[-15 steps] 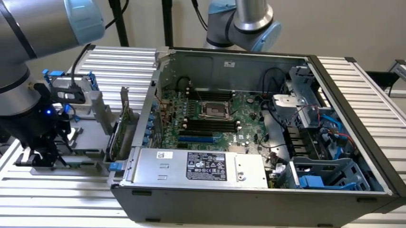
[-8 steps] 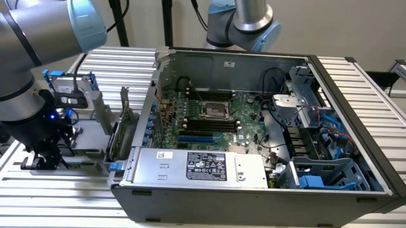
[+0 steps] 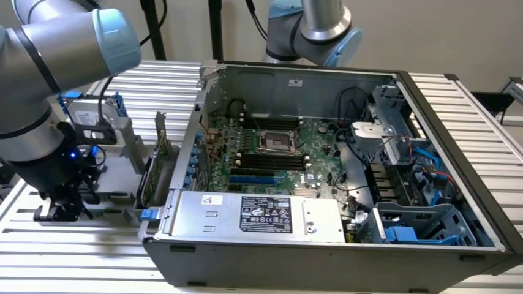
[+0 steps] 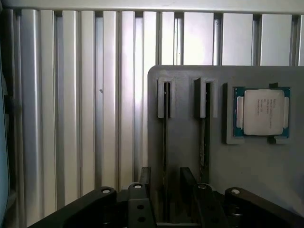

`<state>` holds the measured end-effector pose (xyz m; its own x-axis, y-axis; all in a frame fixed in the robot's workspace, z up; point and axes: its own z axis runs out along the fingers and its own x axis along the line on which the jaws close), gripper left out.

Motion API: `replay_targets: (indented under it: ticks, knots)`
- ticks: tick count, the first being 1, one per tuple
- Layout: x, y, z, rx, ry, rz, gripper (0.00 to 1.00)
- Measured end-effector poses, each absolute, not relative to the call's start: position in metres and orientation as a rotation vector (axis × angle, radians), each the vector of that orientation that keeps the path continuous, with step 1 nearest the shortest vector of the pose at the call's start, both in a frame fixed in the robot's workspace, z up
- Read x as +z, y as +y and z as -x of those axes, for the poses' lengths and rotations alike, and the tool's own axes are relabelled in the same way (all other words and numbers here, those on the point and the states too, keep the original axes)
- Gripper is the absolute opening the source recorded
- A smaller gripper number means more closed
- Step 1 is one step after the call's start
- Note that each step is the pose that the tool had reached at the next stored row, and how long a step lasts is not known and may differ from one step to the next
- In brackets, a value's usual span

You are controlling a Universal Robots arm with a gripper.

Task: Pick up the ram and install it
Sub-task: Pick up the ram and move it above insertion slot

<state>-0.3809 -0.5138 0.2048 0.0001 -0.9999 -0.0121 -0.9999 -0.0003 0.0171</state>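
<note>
End effector [image 4: 166,176] at the exterior view's left, beside the computer case [image 3: 327,269], fingers [image 4: 145,178] spread astride the ram [image 4: 166,128], edge-on in its grey holder [image 4: 185,142] on the tabletop [image 4: 71,118]; processor [image 4: 263,111] alongside.

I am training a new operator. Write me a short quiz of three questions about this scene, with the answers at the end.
1. True or false: the processor chip lies in a square recess of the grey holder.
2. How many narrow slots does the holder have?
3. The end effector hangs over: A) the ram in the slot farther from the chip; B) the chip itself; C) the open computer case.
Key: 1 true; 2 two; 3 A.
</note>
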Motion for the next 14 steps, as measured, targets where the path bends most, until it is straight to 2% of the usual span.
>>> replay_targets:
  ticks: [14]
  knots:
    - [0.1959,-0.5102,0.3858,-0.042,-2.214,-2.215,0.39]
